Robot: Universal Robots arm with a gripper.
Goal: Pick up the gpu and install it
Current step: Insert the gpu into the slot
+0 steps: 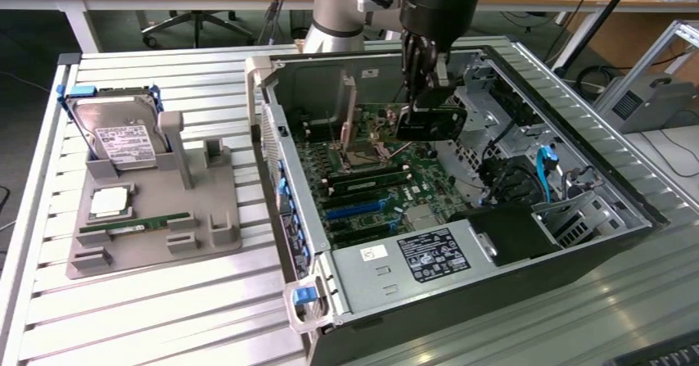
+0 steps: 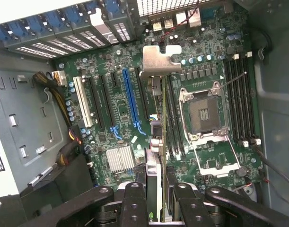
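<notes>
Here the slatted metal counter (image 1: 164,317) carries an open computer case (image 1: 459,219), lying on its side across the counter's middle, its motherboard (image 2: 130,109) facing up. Beside it, toward the counter's edge on the exterior view's left, sits a grey parts holder (image 1: 153,219) with a hard drive (image 1: 114,137) standing in it; the drive's white label carries print too small to read. Lower in the holder lie a square silver chip (image 1: 111,202) and a narrow green RAM stick (image 1: 137,225). Inside the case, the power supply (image 1: 426,255) bears a black sticker with white text that cannot be made out. The robot arm (image 1: 437,6) reaches down into the case. Its claw (image 2: 156,189) is pinching the gpu (image 1: 428,120), held edge-on above the motherboard; in the wrist view the card's silver end bracket (image 2: 161,59) hangs over the board, beside the blue expansion slot (image 2: 131,101) and the empty CPU socket (image 2: 204,113)
</notes>
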